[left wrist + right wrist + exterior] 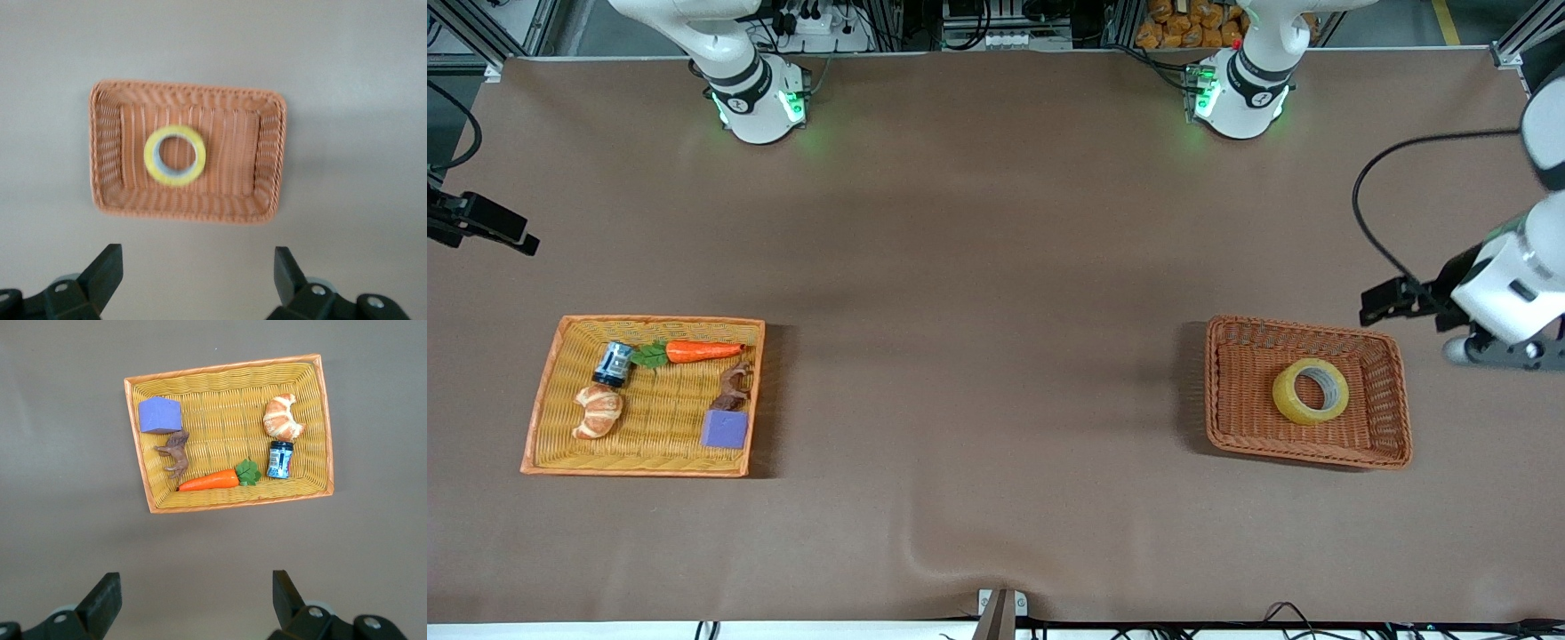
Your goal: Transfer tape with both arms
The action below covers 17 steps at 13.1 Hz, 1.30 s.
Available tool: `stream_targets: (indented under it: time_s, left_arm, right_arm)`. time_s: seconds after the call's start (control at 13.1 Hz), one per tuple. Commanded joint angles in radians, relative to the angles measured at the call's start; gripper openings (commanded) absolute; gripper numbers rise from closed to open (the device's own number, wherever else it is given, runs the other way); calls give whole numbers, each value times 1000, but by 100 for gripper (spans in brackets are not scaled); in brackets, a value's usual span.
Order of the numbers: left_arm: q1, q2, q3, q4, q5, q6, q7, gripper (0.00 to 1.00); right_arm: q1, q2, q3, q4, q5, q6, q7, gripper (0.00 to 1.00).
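The tape (1310, 391), a yellowish roll with a grey-white core, lies flat in a brown wicker basket (1303, 326) toward the left arm's end of the table. It also shows in the left wrist view (175, 155), inside the basket (187, 88). My left gripper (198, 267) is open and empty, high over the bare table beside that basket. The left arm's wrist (1507, 284) shows at the edge of the front view. My right gripper (197, 590) is open and empty, high over the table beside the yellow basket (220, 370).
The yellow basket (649, 322) toward the right arm's end holds a carrot (703, 351), a croissant (598, 411), a purple cube (725, 428), a small jar (614, 364) and a brown toy animal (734, 387). Brown cloth covers the table between the baskets.
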State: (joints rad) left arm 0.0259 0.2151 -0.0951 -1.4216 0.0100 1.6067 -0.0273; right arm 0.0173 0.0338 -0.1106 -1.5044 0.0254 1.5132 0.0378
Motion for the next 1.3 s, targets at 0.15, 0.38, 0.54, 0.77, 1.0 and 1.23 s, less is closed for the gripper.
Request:
stream_targets:
  time_s: [0.15,0.38,0.54,0.77,1.0,1.23]
  left_arm:
    - [11,-117,0,-19,67,-57,-16,100]
    - [5,-201,12,-96,12,-57,-32,100]
    - [6,-239,12,-152,8,-30,-33,100]
    - [8,-270,24,-157,8,-34,-16,100]
    - [14,-260,28,-140,10,-65,29,100]
    - [9,-253,25,-125,11,-67,35,100]
  right_arm:
    - [4,-29,-1,-22,15,4,8,100]
    - [6,-29,-1,-22,15,7,8,100]
    - [6,-29,-1,-22,15,7,7,100]
    - [7,-31,-1,-22,13,8,5,100]
    - [9,-31,0,-22,7,10,2,100]
    - [21,-31,0,-23,-1,7,1,100]
